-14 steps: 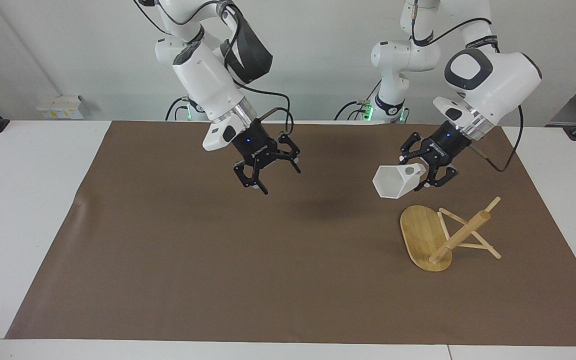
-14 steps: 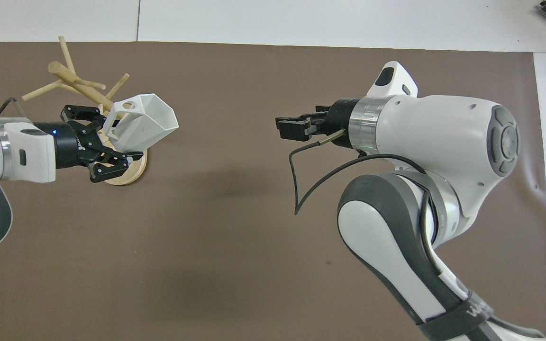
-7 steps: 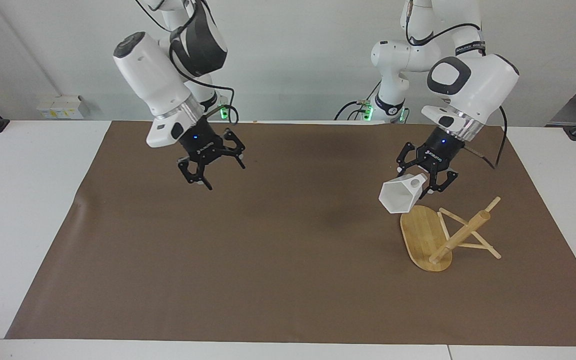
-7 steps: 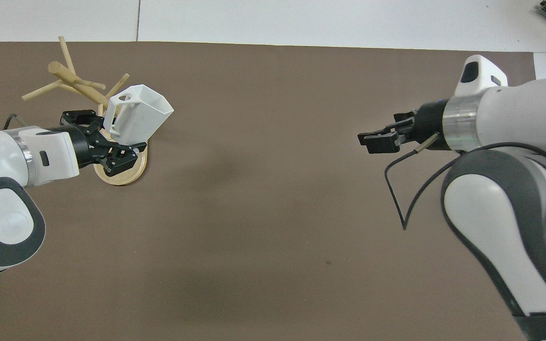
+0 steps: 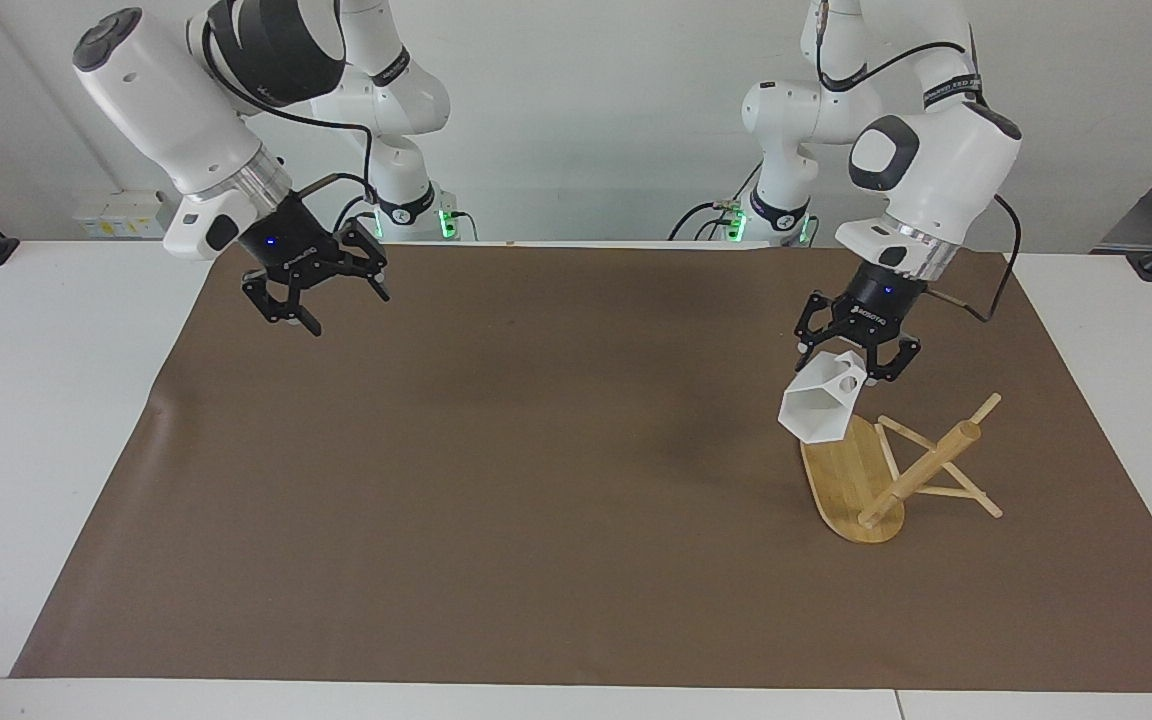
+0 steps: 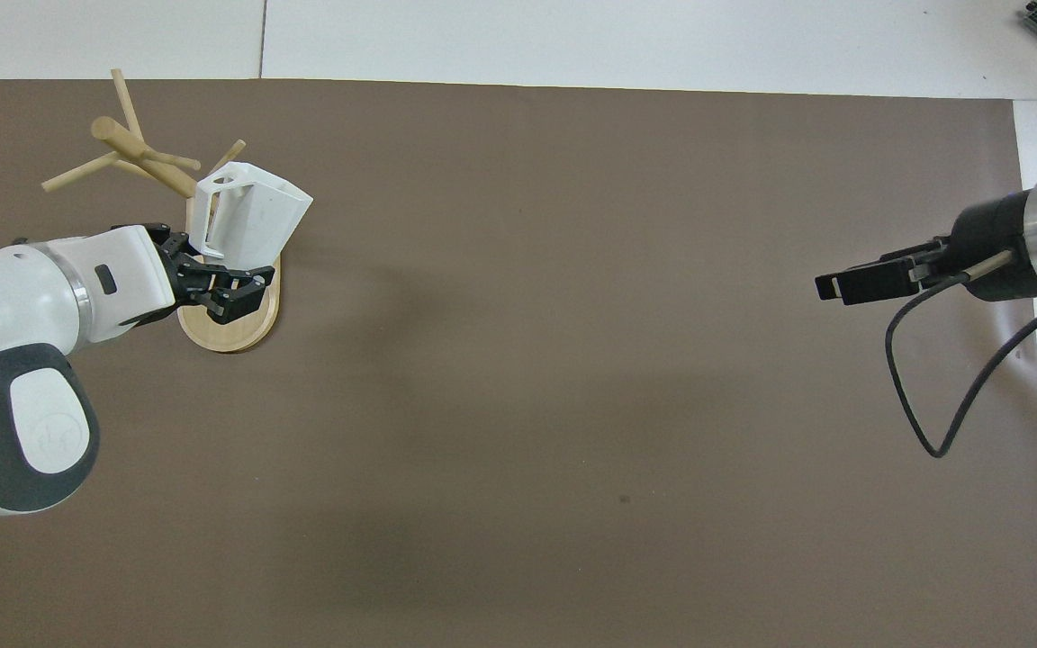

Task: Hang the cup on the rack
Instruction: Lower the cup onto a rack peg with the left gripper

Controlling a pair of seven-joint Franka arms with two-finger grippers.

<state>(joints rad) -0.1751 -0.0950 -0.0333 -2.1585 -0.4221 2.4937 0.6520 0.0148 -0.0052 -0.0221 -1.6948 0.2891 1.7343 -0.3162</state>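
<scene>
1. Your left gripper [image 5: 857,364] is clamped on the cup [image 5: 820,400] by its body, and it's come down and swung round since a second ago, so the cup now hangs over the rack [image 5: 851,475] base with its rim tipped down, away from the robots.
2. Compare with before: the cup was up off the rack's robot-side edge with its mouth pointing sideways; now it overlaps the oval base, next to the pegs. You can't tell if it touches anything.
3. The rack itself hasn't budged, sitting toward the left arm's end of the brown mat [image 5: 536,480].
4. Your right gripper [image 5: 311,295] has its fingers spread apart, holds nothing, and has pulled way back from mid-table to the mat's edge at the right arm's end.
</scene>
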